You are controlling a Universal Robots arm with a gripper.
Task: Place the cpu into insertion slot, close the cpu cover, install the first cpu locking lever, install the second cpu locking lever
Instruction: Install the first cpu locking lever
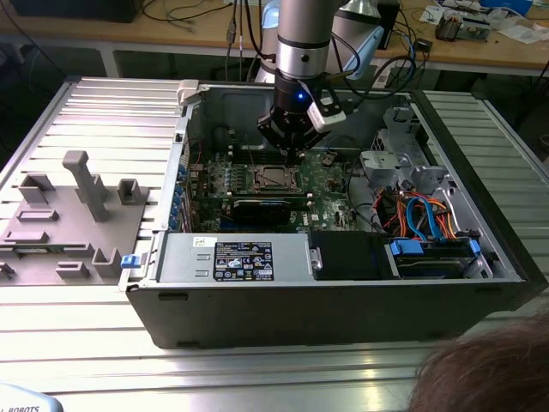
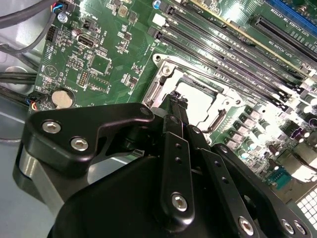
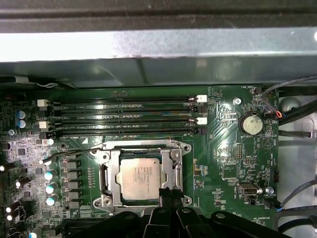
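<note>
The cpu (image 3: 138, 178) lies silver-grey in the insertion slot (image 3: 184, 148) on the green board. The silvery cpu cover (image 3: 110, 171) lies flat around it, with the chip showing through its cut-out. A thin wire locking lever (image 3: 69, 153) sticks out from one side of the socket, away from the frame. My gripper (image 3: 166, 192) is shut, its black fingertips together right at the socket's edge beside the chip. The second wrist view has the same gripper (image 2: 177, 99) touching the cover (image 2: 153, 91) next to the cpu (image 2: 198, 101). In the exterior view the gripper (image 1: 290, 150) hangs just above the socket (image 1: 273, 178).
Narrow memory slots (image 3: 124, 116) run beside the socket, with a coin battery (image 3: 250, 124) and cables nearby. The open case holds a power supply (image 1: 232, 257) and coloured cables (image 1: 420, 215). A grey fixture (image 1: 77, 215) stands on the ribbed table at the exterior view's left. A person's hair (image 1: 489, 378) shows at the lower right.
</note>
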